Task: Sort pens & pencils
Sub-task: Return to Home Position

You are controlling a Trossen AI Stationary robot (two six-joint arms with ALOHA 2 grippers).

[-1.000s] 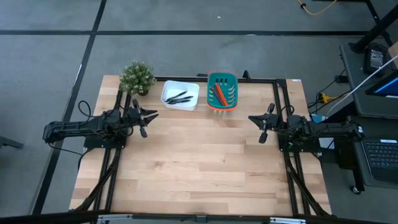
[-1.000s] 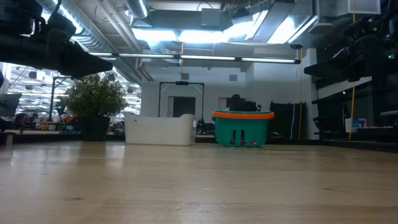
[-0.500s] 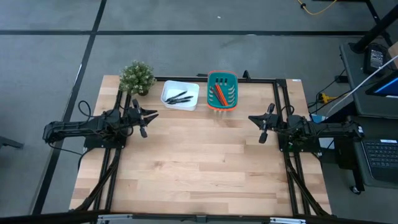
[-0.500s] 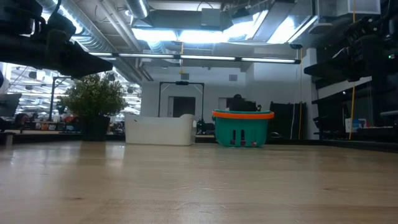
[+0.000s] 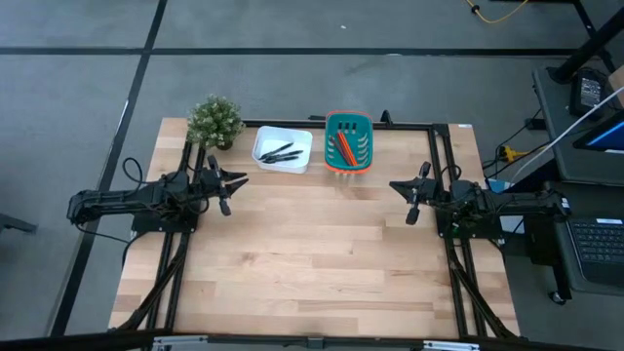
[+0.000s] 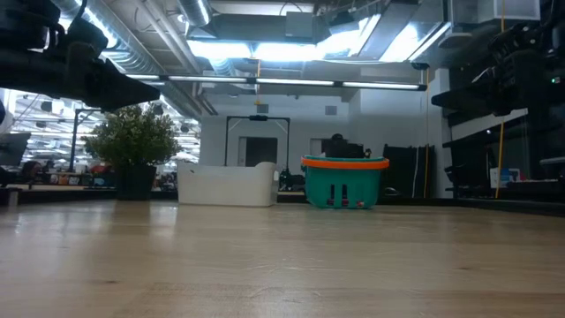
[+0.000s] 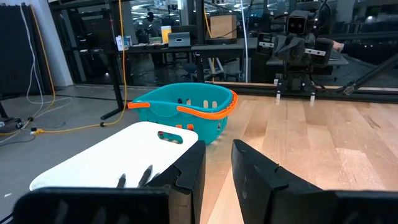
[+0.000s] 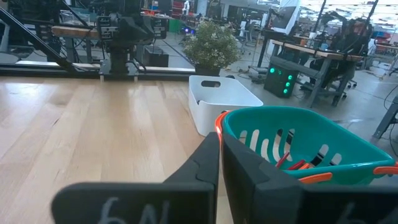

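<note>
Several black pens (image 5: 280, 153) lie in a white bin (image 5: 265, 162) at the table's far side; their ends also show in the left wrist view (image 7: 146, 176). Several orange-red pencils (image 5: 342, 148) lie in a teal basket (image 5: 348, 117) with an orange rim, right of the bin; they also show through the basket's open top in the right wrist view (image 8: 298, 165). My left gripper (image 5: 244, 178) hovers near the bin, empty, its fingers a little apart (image 7: 219, 155). My right gripper (image 5: 393, 183) hovers right of the basket, shut and empty (image 8: 221, 140).
A small potted plant (image 5: 214, 121) stands at the far left corner, beside the bin. The wooden tabletop (image 5: 312, 253) stretches bare between the arms and toward the near edge. A black frame (image 5: 444, 146) runs along the table's far and side edges.
</note>
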